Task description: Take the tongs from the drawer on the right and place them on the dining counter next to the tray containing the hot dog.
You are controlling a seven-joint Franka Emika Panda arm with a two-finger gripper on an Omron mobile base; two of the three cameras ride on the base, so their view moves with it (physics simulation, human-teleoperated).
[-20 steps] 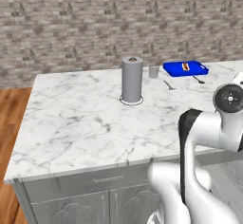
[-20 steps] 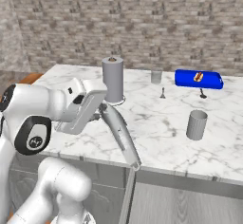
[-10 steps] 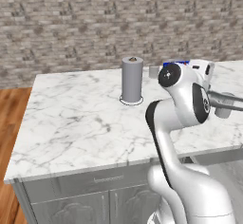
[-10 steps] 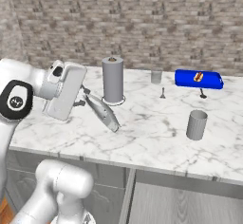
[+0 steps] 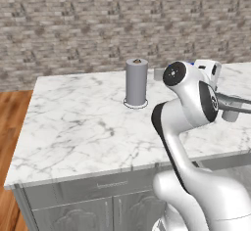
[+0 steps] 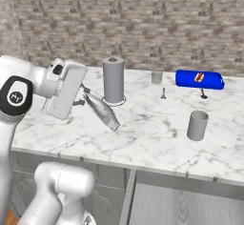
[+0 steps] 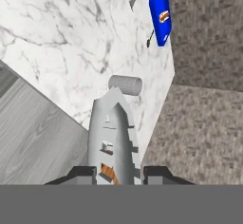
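- A second ago my arm was low at the near edge of the dining counter (image 6: 143, 138) with the tongs (image 6: 102, 112) angled down toward the cabinets; now I have swung up, and the tongs hang over the marble, pointing toward the near right.
- My gripper (image 7: 116, 174) is clamped on the handle end of the tongs (image 7: 113, 137), one finger at each side in the hand view, the metal arms running out ahead of me.
- I judge that fetching from the drawer is finished and that the carry across the counter is in hand; the placing is not yet done.
- The tray (image 6: 199, 79) lies near the far right corner of the slab, with the hot dog (image 6: 199, 77) in it. It's well apart from the tongs' tip.
- Between me and the tray: a grey ribbed cup (image 6: 197, 125) toward the near right edge, close to my line in the hand view.
- A tall grey cylinder (image 6: 113, 80) on a ring base stands just beside the tongs, toward the far edge.
- A small glass (image 6: 157, 76) and two small utensils lying flat are just before the tray; I should set the tongs down clear of them.
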